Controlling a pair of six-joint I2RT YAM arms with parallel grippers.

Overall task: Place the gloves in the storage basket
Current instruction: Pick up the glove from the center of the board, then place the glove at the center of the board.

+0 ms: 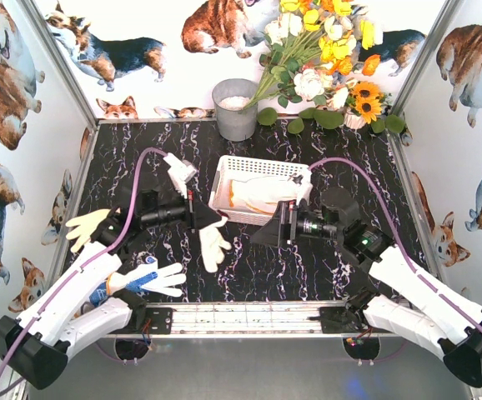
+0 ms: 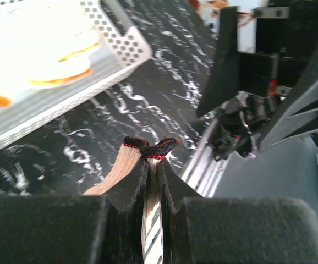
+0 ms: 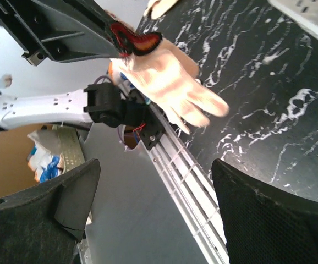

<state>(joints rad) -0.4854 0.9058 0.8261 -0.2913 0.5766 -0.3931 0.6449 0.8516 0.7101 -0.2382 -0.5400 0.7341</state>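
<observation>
My left gripper (image 1: 198, 218) is shut on the black, red-edged cuff (image 2: 151, 147) of a cream glove (image 1: 214, 247), which hangs from it just in front of the storage basket (image 1: 221, 177). In the right wrist view the same glove (image 3: 175, 82) dangles from the left arm's fingers (image 3: 76, 27). The white lattice basket (image 2: 127, 44) holds gloves (image 1: 262, 190) inside. My right gripper (image 1: 273, 227) stands open and empty to the right of the held glove, near the basket's front edge. More gloves lie at the far left and the front left, the latter with blue dots.
A grey round bucket (image 1: 235, 108) stands at the back, next to a bunch of artificial flowers (image 1: 324, 58). A metal rail (image 1: 241, 317) runs along the near edge between the arm bases. Printed walls close in the left, right and back sides.
</observation>
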